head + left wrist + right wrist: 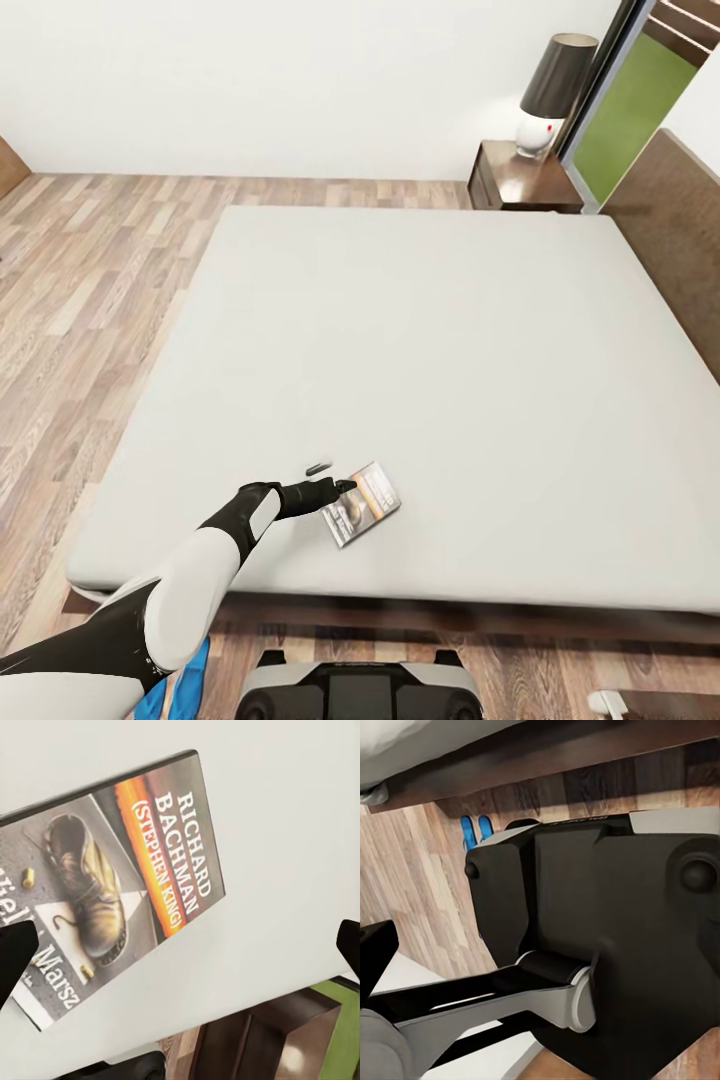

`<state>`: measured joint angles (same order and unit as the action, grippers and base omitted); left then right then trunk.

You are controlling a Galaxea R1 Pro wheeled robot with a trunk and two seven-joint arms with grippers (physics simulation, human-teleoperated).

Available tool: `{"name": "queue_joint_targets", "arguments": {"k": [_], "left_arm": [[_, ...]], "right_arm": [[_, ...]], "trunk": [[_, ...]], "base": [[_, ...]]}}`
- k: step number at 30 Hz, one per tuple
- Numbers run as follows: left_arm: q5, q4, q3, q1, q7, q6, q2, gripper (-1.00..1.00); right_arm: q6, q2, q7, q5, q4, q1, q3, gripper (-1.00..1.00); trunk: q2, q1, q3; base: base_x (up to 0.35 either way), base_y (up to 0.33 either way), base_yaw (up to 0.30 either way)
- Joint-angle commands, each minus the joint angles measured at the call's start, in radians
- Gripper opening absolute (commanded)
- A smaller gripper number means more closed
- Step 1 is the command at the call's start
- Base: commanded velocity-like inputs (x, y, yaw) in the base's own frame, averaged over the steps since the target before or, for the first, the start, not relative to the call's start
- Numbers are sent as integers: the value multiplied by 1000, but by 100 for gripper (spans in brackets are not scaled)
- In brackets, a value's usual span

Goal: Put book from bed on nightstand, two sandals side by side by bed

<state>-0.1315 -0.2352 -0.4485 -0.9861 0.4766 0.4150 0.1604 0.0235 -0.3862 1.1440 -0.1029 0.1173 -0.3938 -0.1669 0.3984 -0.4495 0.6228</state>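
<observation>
1. A wood-plank floor (90,290) in mixed brown and grey tones runs from about 12 o'clock round to 7 o'clock of the head view.
2. A plain white wall (280,80) closes the room at 12 o'clock.
3. A tall panel with a green face (630,115) and a dark frame stands at about 1 o'clock.
4. A brown wooden corner (8,165) juts in at 10 o'clock, at the edge of the view; what it belongs to cannot be told.

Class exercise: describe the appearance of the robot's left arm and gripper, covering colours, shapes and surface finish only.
The left arm has smooth, rounded white shells, with black sections near the shoulder and at the wrist. It tapers into a slim, matte black left gripper. In the wrist view its fingertips are plain black, blunt and unmarked. No cables show.
</observation>
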Motion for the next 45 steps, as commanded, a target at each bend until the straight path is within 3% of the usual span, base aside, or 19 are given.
{"name": "queue_joint_targets", "arguments": {"k": [1,12,18,24,27,30,33,35,37,41,45], "left_arm": [[-11,-3,-9,0,5,7,1,100],[-10,-3,-9,0,9,7,2,100],[-9,-45,-5,-1,45,22,3,100],[-8,-188,-3,-15,50,171,6,100],[-8,-261,-3,-63,33,274,8,100],[-4,-288,-4,-145,-55,334,7,100],[40,-288,-4,-183,-143,347,8,100],[113,-253,-3,-196,-186,349,9,100],[153,-212,-2,-200,-199,334,10,100],[181,-172,-1,-202,-207,270,14,100],[186,-144,-1,-203,-208,254,14,100]], "right_arm": [[3,0,3,-6,-1,0,2,100],[3,0,3,-6,-1,0,2,100],[2,0,-5,-5,-2,0,2,100],[3,0,-6,-5,-1,0,2,100],[3,0,-6,-5,-2,0,2,100],[3,0,-5,-5,-1,0,2,100],[3,0,-5,-5,-1,0,2,100],[3,0,-4,-5,-1,0,2,100],[3,0,-4,-5,-1,0,2,100],[3,0,-4,-5,-1,0,2,100],[3,0,-4,-5,-1,0,2,100]], "trunk": [[2,0,3],[2,0,18],[2,0,20],[2,0,20],[2,0,20],[2,0,20],[2,0,20],[2,0,20],[2,0,20],[2,0,20],[2,0,20]], "base": [[0,0,0],[0,0,0],[0,0,0],[0,0,0],[0,0,0],[0,0,0],[0,0,0],[0,0,0],[0,0,0],[0,0,0],[0,0,0]]}}
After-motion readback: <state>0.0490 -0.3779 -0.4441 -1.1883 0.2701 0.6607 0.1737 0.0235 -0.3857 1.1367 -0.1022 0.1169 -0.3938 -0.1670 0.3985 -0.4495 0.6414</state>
